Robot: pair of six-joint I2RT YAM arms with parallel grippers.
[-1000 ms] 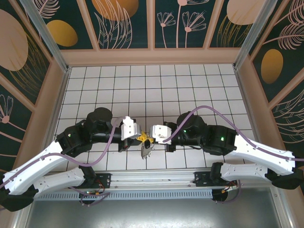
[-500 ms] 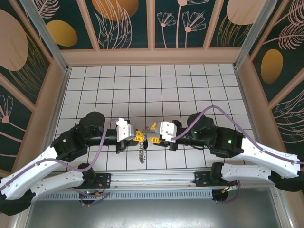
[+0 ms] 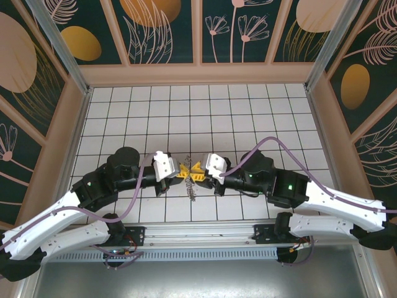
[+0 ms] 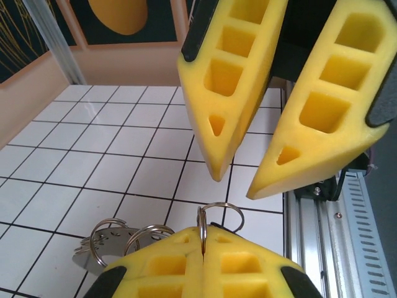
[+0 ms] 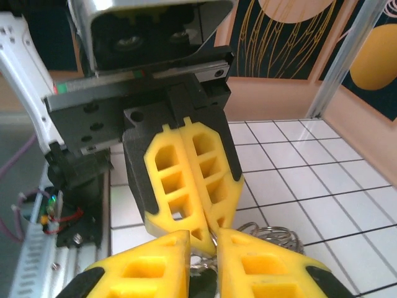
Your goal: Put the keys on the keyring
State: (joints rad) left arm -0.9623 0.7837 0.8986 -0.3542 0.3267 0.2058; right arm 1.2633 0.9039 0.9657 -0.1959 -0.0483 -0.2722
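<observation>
My left gripper (image 3: 185,170) and right gripper (image 3: 197,171) meet tip to tip above the near middle tiles. In the left wrist view my left gripper (image 4: 203,228) is shut on a thin silvery split ring of the keyring (image 4: 218,214). More of its linked rings (image 4: 133,236) trail off to the left, next to a flat grey metal piece (image 4: 87,257) that looks like one of the keys. My right gripper (image 4: 239,185) hovers just above the held ring, fingers apart with nothing between the tips. A short grey string of links (image 3: 191,189) hangs under both grippers.
The metal rail (image 3: 198,234) at the table's near edge lies in front of the grippers. Wooden walls (image 3: 198,74) enclose the white tiled floor (image 3: 198,118) at the back and on both sides. Purple cables loop over both arms.
The two grippers drew apart and came back together, now slightly farther from the rail. The right gripper has opened. The left stays shut on the ring.
</observation>
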